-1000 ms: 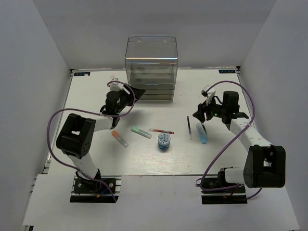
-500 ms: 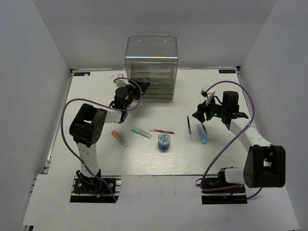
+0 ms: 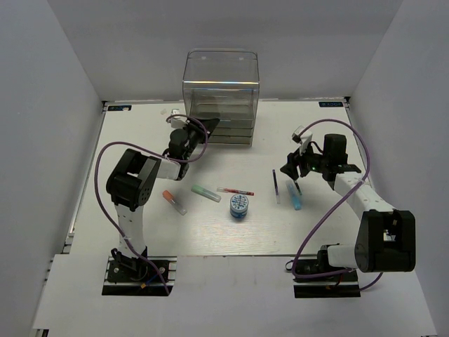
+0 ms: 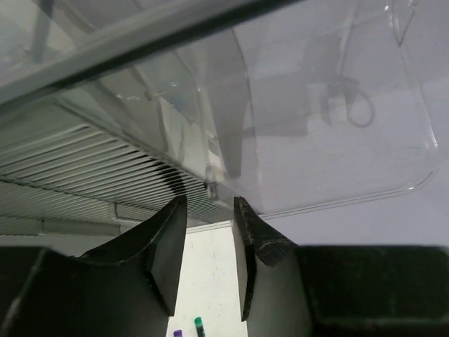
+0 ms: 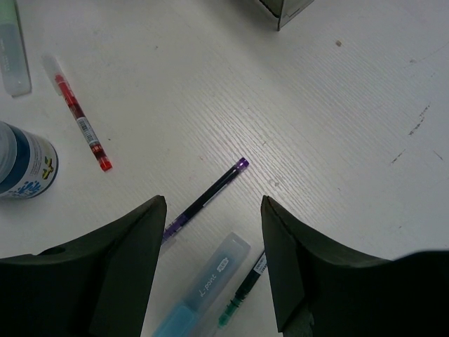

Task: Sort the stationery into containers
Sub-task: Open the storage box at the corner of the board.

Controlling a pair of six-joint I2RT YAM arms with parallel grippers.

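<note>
The containers are a tall clear drawer cabinet (image 3: 220, 98). My left gripper (image 3: 210, 127) is at its lower left front. In the left wrist view its jaws (image 4: 209, 203) stand narrowly open on either side of a small tab on a clear drawer's front edge (image 4: 210, 187). My right gripper (image 3: 295, 172) hangs open above a light-blue marker (image 5: 203, 295), a purple-ended dark pen (image 5: 210, 193) and a green-tipped pen (image 5: 245, 295), touching none of them. An orange-capped marker (image 3: 174, 202), a mint-green marker (image 3: 205, 192), a red-white pen (image 3: 236, 191) and a blue-white jar (image 3: 240, 205) lie mid-table.
Grey walls close in the white table (image 3: 140, 140) on three sides. The cabinet's lower corner (image 5: 284, 10) shows at the top of the right wrist view. Purple cables loop from both arms over the table.
The left arm has swung right, up to the cabinet's front, and its jaws have narrowed. The right arm and the stationery have not moved.
</note>
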